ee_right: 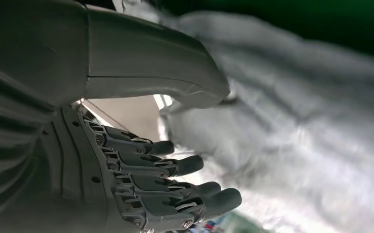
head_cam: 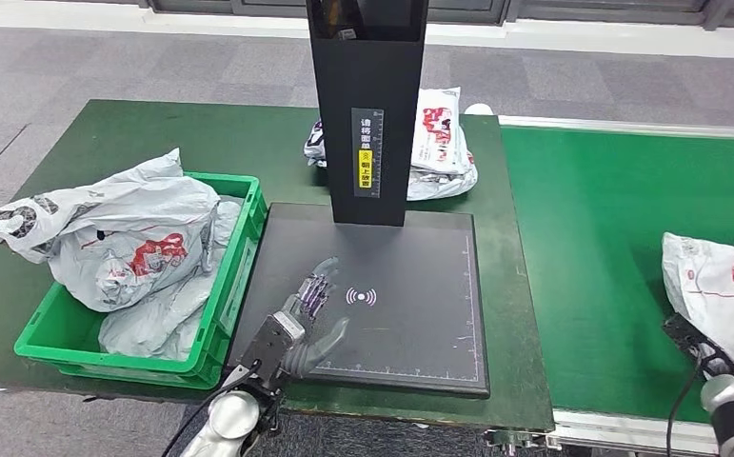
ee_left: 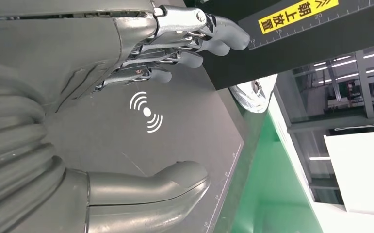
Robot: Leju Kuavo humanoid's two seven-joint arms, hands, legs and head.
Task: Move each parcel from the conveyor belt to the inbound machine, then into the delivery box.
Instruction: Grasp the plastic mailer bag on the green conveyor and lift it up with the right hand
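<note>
Green conveyor belt [head_cam: 601, 219] on the right, carrying one white plastic-wrapped parcel [head_cam: 720, 286] at its near right edge. Beside it on the dark green table [head_cam: 106, 133], the inbound machine [head_cam: 372, 276]: flat black scan plate with a wireless mark and a black upright post bearing a yellow label, plate bare of parcels. Left of that, touching the plate's edge, the green delivery box [head_cam: 239, 238], heaped with grey and white mailer bags [head_cam: 115, 238] that rise above the rim and spill over the far left side. Another pile of bagged parcels [head_cam: 439, 143] behind the post. Right hand [ee_right: 141, 160] just at the belt parcel, thumb over the wrap, fingers spread beneath, not yet clamped on it. Left hand [head_cam: 307, 314] flat over the scan plate, fingers apart, holding nothing. Likely step: picking up the belt parcel. Best done by closing firmly on a bunched fold, since slick film may slip, then lifting clear before crossing to the plate.
</note>
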